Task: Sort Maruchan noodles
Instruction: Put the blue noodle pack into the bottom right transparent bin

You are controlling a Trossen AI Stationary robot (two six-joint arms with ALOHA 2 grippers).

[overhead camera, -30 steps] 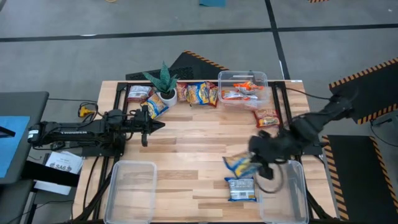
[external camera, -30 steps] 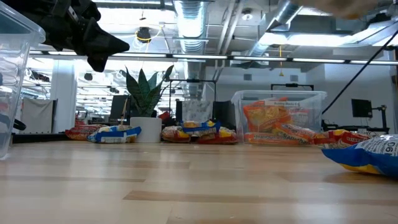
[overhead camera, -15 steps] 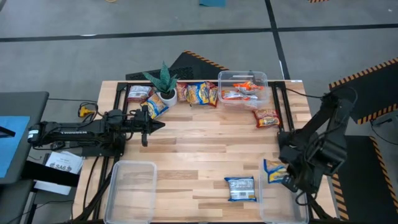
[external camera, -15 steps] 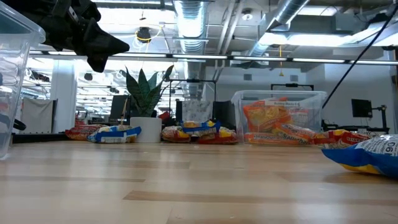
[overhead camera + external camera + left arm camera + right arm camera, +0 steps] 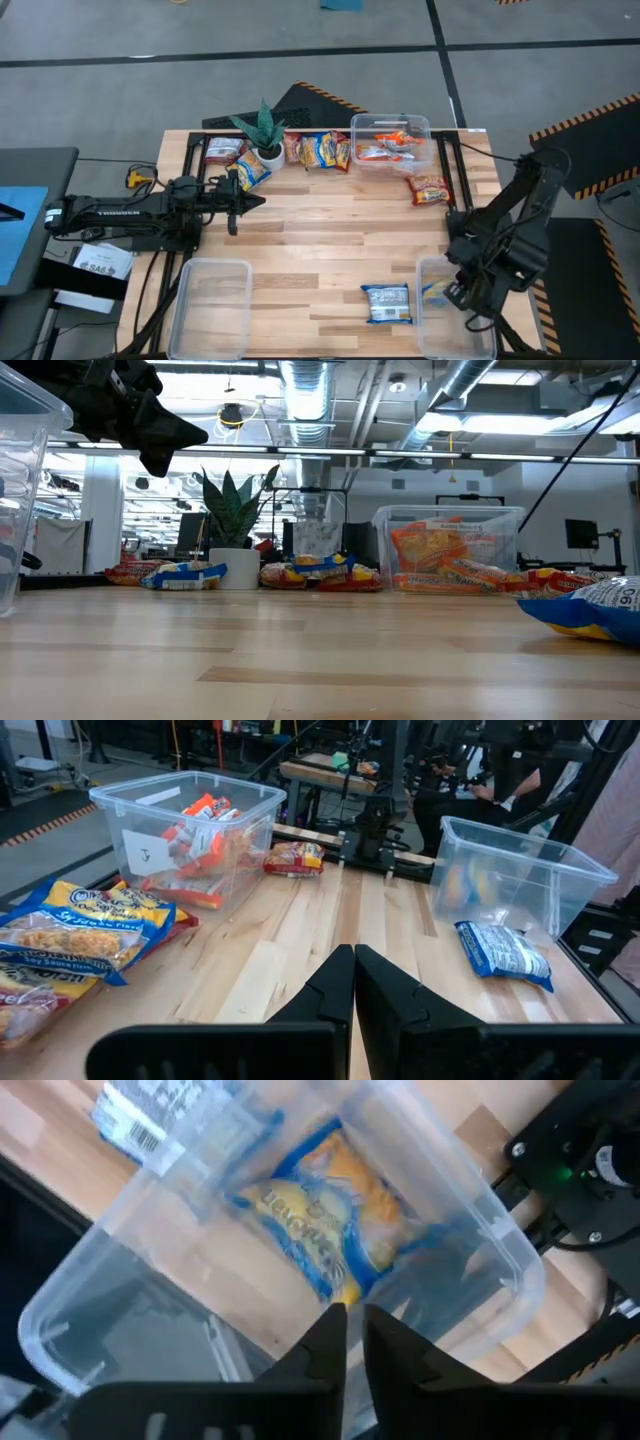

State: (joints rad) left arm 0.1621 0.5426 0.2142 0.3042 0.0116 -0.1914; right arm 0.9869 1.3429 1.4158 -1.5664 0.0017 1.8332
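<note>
My right gripper [image 5: 458, 291] [image 5: 353, 1312] hovers over the clear near-right bin [image 5: 486, 330] [image 5: 500, 1270], opening above a blue-yellow Maruchan packet [image 5: 434, 291] [image 5: 320, 1230] that it has let go into the bin. A second blue packet [image 5: 387, 302] [image 5: 505, 950] [image 5: 590, 605] lies flat on the table just left of that bin. More packets lie along the far edge [image 5: 320, 150], and orange ones fill the far bin [image 5: 390, 140] [image 5: 195, 830]. A red one [image 5: 430, 188] lies alone on the table. My left gripper [image 5: 243, 203] [image 5: 353, 960] waits shut above the table's left part. My right gripper no longer holds the blue-yellow packet between the two fingers, which come from above and point down. The packet is below the fingers inside the bin's walls. Whether its lower end rests on the bin floor cannot be told.
A clear bin [image 5: 210, 300] stands at the near-left corner with nothing seen in it. A small green plant in a white pot [image 5: 265, 135] [image 5: 235, 540] stands among the far packets. Bare wood spans the table's middle [image 5: 320, 230].
My right gripper has carried the blue-yellow packet from above the table beside the lying blue packet toward the table's right and near edge, over the near-right bin, then let go so the packet dropped between the bin's walls. The left arm has kept still.
</note>
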